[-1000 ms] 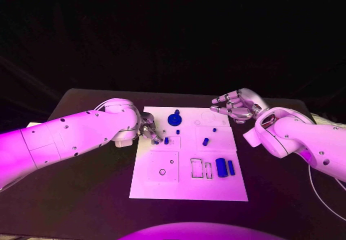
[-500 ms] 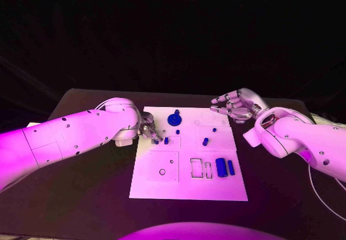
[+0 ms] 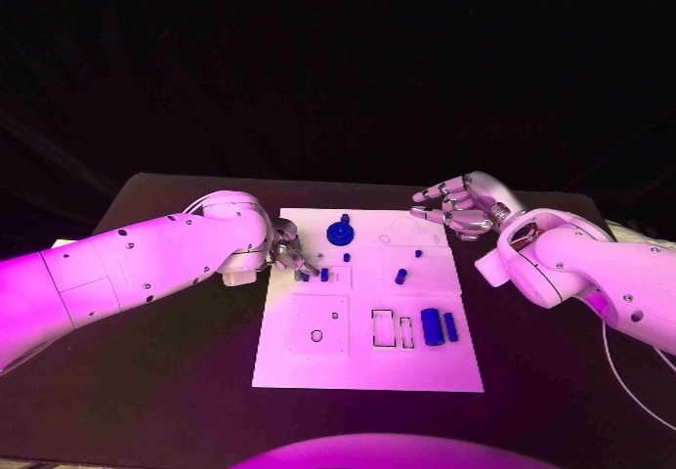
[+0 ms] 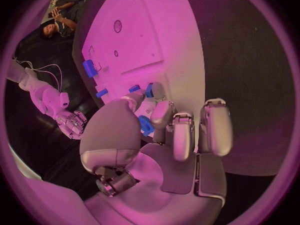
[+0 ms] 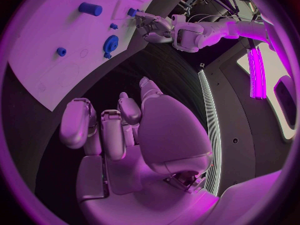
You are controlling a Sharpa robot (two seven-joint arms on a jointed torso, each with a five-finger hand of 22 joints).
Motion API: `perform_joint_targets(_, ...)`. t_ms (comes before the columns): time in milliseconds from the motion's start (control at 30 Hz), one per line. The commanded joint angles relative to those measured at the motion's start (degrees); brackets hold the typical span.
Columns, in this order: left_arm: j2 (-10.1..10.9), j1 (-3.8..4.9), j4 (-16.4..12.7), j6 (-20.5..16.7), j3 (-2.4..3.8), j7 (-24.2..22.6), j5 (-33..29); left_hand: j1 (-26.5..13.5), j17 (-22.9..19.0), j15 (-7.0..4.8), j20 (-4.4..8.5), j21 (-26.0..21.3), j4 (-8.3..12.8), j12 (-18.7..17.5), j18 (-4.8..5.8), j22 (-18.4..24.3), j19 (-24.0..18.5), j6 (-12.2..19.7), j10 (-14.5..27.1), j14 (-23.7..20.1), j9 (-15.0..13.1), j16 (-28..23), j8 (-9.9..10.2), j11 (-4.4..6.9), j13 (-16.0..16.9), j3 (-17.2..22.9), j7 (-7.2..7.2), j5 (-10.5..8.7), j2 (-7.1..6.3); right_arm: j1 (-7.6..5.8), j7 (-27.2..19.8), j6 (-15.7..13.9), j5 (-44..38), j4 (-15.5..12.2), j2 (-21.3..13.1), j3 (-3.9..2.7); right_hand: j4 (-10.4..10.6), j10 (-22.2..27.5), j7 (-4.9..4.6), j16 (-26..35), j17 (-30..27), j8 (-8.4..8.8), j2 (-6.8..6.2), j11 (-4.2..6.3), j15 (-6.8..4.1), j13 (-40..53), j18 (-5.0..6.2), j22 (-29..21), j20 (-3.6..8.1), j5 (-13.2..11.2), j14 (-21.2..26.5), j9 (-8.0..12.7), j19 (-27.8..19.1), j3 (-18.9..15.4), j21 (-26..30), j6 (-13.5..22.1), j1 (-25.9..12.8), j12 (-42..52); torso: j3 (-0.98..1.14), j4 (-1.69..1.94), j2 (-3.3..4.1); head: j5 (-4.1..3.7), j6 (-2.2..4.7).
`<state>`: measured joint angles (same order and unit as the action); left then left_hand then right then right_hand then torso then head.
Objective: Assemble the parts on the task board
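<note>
The white task board (image 3: pixel 366 363) lies in the middle of the black table. My left hand (image 3: pixel 289 252) rests at the board's left edge, thumb and a finger pinching a small blue peg (image 3: pixel 303 277) (image 4: pixel 149 90); a second small peg (image 3: pixel 324 275) stands just beside it. A blue gear (image 3: pixel 340 234) (image 5: pixel 110 43) sits on the board beyond that hand. Two blue blocks (image 3: pixel 433 326) (image 4: pixel 89 67) lie near the board's right side. My right hand (image 3: pixel 458 207) (image 5: pixel 119 125) hovers off the far right corner, fingers curled, holding nothing.
More small blue pieces lie mid-board: a short cylinder (image 3: pixel 401 277) (image 5: pixel 90 8) and tiny pegs (image 3: pixel 418 254) (image 3: pixel 347 257). Rectangular slots (image 3: pixel 383 327) and a round hole (image 3: pixel 317 335) mark the near half. Bare table (image 3: pixel 169 391) flanks the board.
</note>
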<state>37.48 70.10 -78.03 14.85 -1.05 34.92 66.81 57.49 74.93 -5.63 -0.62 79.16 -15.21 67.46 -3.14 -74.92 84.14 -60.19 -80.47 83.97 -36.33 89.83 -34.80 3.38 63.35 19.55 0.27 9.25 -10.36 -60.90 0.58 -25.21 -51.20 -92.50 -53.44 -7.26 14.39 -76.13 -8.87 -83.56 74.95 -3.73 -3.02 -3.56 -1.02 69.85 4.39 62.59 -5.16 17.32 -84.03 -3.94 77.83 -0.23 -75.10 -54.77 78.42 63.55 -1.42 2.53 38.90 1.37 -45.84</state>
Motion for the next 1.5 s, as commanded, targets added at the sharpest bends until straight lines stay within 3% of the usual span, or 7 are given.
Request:
perform_joint_targets(33, 0.4, -0.22, -0.1, 0.2, -0.12, 0.7, 0.1, 0.3, 15.1, -0.58, 0.28, 0.3, -0.8, 0.2, 0.55, -8.0, 2.1, -0.4, -0.3, 6.0, -0.1, 0.2, 0.3, 0.07, 0.1, -4.3, -0.17, -0.22, 0.31, 0.04, -0.5, 0.6, -0.2, 0.0, 0.0, 0.00, 0.0, 0.5, 0.14, 0.2, 4.7, -0.30, 0.60, -0.07, 0.22, -0.1, 1.11, -0.1, -0.02, 0.3, -3.5, -0.1, -0.5, -0.3, 0.2, 0.1, 0.0, -0.4, -0.05, 0.00, -0.04, -0.15, -0.10)
perform_joint_targets(533, 2.8, -0.13, -1.4, -13.6, 0.01, -8.9, -7.3, 1.6, 15.1, -0.32, 0.23, -2.5, -1.4, -2.2, -0.05, -6.5, 1.2, 0.7, 1.2, 6.0, 0.3, 0.2, 1.4, -0.29, -2.1, -11.2, 0.35, -0.09, 3.09, 0.12, -0.4, 1.2, -0.1, 0.4, 0.0, 0.24, 0.1, 0.5, 0.13, 0.2, 4.8, -0.28, 0.65, -0.06, 0.22, -0.1, 1.13, -0.2, -0.01, 0.8, -3.5, 0.0, -0.6, -0.5, 0.3, 0.1, 0.0, -0.4, 0.05, 0.07, -0.02, -0.93, 0.14)
perform_joint_targets(700, 3.7, -0.13, -1.4, -20.0, 0.01, -15.6, -12.9, 1.0, 15.1, 0.55, -0.41, -7.4, -1.5, -16.3, -1.03, -3.7, -0.7, 4.7, 9.6, 6.0, 1.6, 0.2, 4.1, -1.72, -16.8, -14.7, 2.09, 0.09, 4.50, 0.29, -0.4, 1.2, 0.2, 0.4, 0.0, 0.38, 0.1, 0.5, 0.13, 0.2, 4.8, -0.28, 0.65, -0.06, 0.22, -0.1, 1.13, -0.2, -0.01, 0.8, -3.5, 0.0, -0.6, -0.5, 0.3, 0.1, 0.0, -0.4, 0.03, 0.03, -0.03, -1.09, 0.25)
perform_joint_targets(967, 3.9, -0.14, -0.6, -22.0, -0.03, -20.3, -15.8, 3.0, -9.6, 4.49, -4.20, -43.7, -1.8, -27.7, -6.96, 18.8, -15.8, 13.0, 22.4, -4.4, 6.1, -20.6, 8.9, -6.49, -27.1, -20.8, 7.07, 0.19, 5.90, 0.42, -0.4, 1.2, 0.3, 0.5, -0.1, 0.45, 0.1, 0.5, 0.13, 0.2, 4.8, -0.28, 0.65, -0.06, 0.22, -0.1, 1.13, -0.2, -0.01, 0.8, -3.5, 0.0, -0.6, -0.5, 0.3, 0.1, 0.0, -0.4, 0.04, 0.03, 0.00, -1.17, 0.48)
perform_joint_targets(1100, 3.0, -0.21, -0.2, -23.3, -0.09, -22.9, -10.7, 15.5, -16.4, 4.82, -4.59, -47.1, 2.5, -29.2, -7.39, 21.7, -16.0, 13.4, 23.7, -7.1, 7.6, -27.3, 8.8, -6.73, -29.8, -16.9, 7.43, 0.25, 7.58, 0.47, -0.4, 1.2, 0.3, 0.5, -0.1, 0.47, 0.1, 0.5, 0.13, 0.3, 4.7, -0.27, 0.67, -0.07, 0.22, -0.1, 1.14, -0.3, -0.01, 1.0, -3.5, 0.0, -0.6, -0.5, 0.4, 0.2, 0.0, -0.4, 0.01, 0.00, 0.01, -1.10, 0.68)
perform_joint_targets(1200, 1.8, -0.43, 0.4, -24.6, -0.22, -27.3, -6.1, 23.7, -27.9, 5.54, -5.19, -50.5, 5.6, -33.4, -7.14, 24.2, -17.7, 14.5, 26.7, -13.8, 9.5, -39.3, 10.1, -7.43, -33.6, -12.7, 8.28, -0.21, 7.66, 0.51, -0.4, 1.2, 0.3, 0.5, -0.1, 0.48, 0.1, 0.5, 0.13, 0.3, 4.7, -0.27, 0.69, -0.07, 0.22, -0.2, 1.15, -0.4, -0.01, 1.0, -3.5, 0.0, -0.6, -0.5, 0.4, 0.2, 0.0, -0.4, 0.00, 0.04, -0.01, -1.05, 0.88)
perform_joint_targets(1500, -2.2, -1.92, 2.4, -28.0, -0.83, -36.8, 9.9, 29.7, -33.1, 5.67, -5.32, -52.5, 8.8, -43.2, -7.18, 26.4, -16.9, 12.4, 26.8, -14.1, 18.5, -44.2, 17.0, -8.31, -45.4, -4.1, 7.97, -1.19, 2.51, 0.54, -0.5, 1.0, 0.3, 0.7, 0.2, 0.49, 0.1, 0.5, 0.13, 0.3, 4.6, -0.27, 0.76, -0.06, 0.22, -0.2, 1.15, -0.4, -0.01, 1.2, -3.5, 0.0, -0.6, -0.5, 0.5, 0.2, 0.1, -0.4, -0.02, -0.06, 0.09, -1.37, 1.27)
